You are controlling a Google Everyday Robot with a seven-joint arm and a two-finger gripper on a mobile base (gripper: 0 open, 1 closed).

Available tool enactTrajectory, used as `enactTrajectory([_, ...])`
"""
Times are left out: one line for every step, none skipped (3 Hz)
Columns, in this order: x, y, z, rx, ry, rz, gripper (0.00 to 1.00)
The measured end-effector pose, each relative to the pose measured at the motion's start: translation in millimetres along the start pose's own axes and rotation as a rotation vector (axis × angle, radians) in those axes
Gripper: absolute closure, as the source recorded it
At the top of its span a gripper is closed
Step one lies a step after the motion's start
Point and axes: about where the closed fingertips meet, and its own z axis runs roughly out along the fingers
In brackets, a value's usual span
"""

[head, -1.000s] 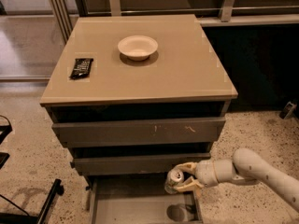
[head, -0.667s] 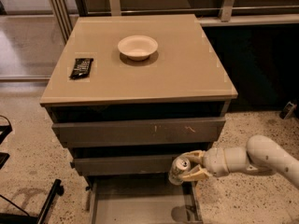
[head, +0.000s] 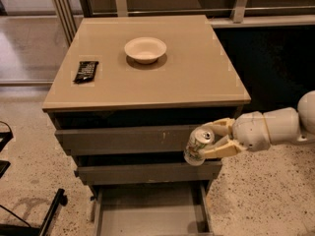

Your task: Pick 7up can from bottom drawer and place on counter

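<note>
While I have the gripper (head: 207, 142) clamped on the 7up can (head: 197, 149), the can hangs tilted in the air in front of the upper drawer fronts (head: 123, 140). It is above the open bottom drawer (head: 147, 214) and below the front edge of the counter (head: 197, 77), so my first worry is that lip. If I bring the arm inward before the can has cleared the overhanging edge, I judge its top would strike the lip and be knocked out of the fingers (head: 222, 151), likely dropping into the drawer or onto the floor (head: 256, 200). The tilt is my second concern: a can leaning like this could land on its rim and tip over when I release it. The cream bowl (head: 145, 49) sits toward the back middle and a dark packet (head: 85, 71) lies at the left, both well apart from the near right corner, so I would aim there.
</note>
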Motion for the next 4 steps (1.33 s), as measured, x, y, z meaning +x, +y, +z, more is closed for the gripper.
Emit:
enactTrajectory([-18.2,0.9,-10.2,0.001,0.007,-0.015,1.00])
enactTrajectory([-23.2,0.1,-12.4,0.002,0.005,-0.007,1.00])
enactTrajectory([-56.3,-2.8,-32.7,0.010,0.000,-0.005,1.00])
enactTrajectory([-149.7,-7.9,-78.4,0.013,-0.001,-0.026,1.00])
